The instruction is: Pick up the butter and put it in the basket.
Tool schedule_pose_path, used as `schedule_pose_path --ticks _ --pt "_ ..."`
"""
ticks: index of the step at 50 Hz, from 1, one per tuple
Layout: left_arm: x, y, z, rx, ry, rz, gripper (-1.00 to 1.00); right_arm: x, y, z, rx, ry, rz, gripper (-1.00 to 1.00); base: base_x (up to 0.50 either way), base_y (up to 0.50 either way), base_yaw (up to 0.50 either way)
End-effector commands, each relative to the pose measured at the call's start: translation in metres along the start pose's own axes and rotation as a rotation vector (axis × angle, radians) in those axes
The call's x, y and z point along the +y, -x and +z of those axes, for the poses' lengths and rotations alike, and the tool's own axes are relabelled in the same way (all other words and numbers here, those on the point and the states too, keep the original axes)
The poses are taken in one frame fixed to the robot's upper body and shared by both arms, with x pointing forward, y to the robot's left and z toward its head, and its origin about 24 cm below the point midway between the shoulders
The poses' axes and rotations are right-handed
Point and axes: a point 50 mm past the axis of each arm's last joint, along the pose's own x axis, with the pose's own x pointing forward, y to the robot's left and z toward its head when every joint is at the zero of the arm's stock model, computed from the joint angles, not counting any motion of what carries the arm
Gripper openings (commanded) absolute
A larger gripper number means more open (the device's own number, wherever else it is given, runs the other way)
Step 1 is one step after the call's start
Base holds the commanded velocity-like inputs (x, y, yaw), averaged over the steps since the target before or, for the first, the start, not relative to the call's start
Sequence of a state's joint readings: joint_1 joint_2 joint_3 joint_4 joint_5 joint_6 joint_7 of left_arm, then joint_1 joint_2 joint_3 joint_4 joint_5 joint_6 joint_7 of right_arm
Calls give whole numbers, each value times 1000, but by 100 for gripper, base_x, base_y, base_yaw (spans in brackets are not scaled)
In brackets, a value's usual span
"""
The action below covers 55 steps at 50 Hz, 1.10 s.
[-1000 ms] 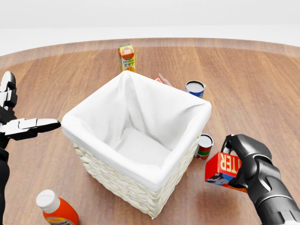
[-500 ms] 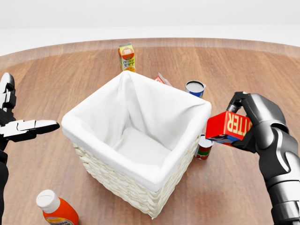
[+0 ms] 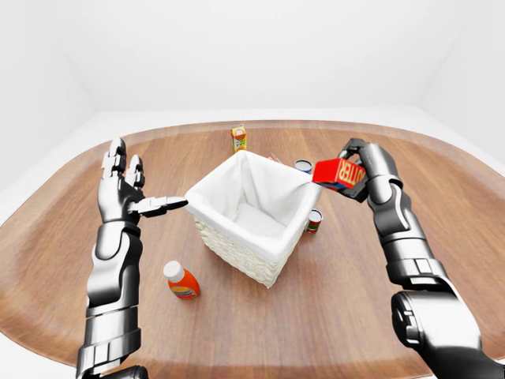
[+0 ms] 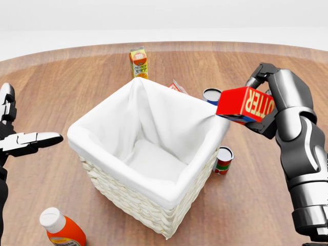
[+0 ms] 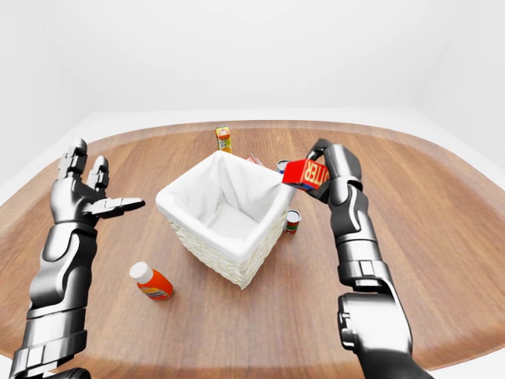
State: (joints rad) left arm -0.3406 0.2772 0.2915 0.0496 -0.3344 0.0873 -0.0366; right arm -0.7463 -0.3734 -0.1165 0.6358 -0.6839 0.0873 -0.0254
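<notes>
The right hand (image 4: 279, 97) has its fingers clenched on the butter (image 4: 245, 104), a light, stiff carton gripped across its broad faces, held over the basket (image 4: 154, 189) rim; the left hand (image 4: 23, 139) hangs released.

The light is bright, even and diffuse, with no single source visible; the white walls and floor wash out almost to blank. Shadows are faint and soft: a pale smudge lies on the table (image 4: 287, 66) beneath the basket (image 4: 154, 197), and the cloth lining shades gently to grey in its folds. The wood carries a mild sheen without hard glare, while the grey metal arms show soft highlights along their curves. Everything is sharp from near to far, with no blur or grain. The two eye views bend strongly at their borders, curving the table's rim into a bowl and stretching the forearms large along the bottom edge; the head view looks far straighter.
</notes>
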Motion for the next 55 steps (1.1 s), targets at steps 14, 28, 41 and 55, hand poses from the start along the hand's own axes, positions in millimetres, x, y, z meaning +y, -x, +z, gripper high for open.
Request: schedule_pose_path --ticks 14,28,41,55 --pt "5 -1 1 -1 9 15 100 -8 2 71 -222 -87 -144 -100 0 0 0" --pt "8 2 -5 26 11 19 100 4 17 99 -318 -94 -185 -100 0 0 0" --pt "9 2 0 7 14 22 100 26 31 114 -358 -106 -185 -100 0 0 0" --pt "12 5 -13 56 20 28 100 41 28 124 -319 -234 -205 -100 0 0 0"
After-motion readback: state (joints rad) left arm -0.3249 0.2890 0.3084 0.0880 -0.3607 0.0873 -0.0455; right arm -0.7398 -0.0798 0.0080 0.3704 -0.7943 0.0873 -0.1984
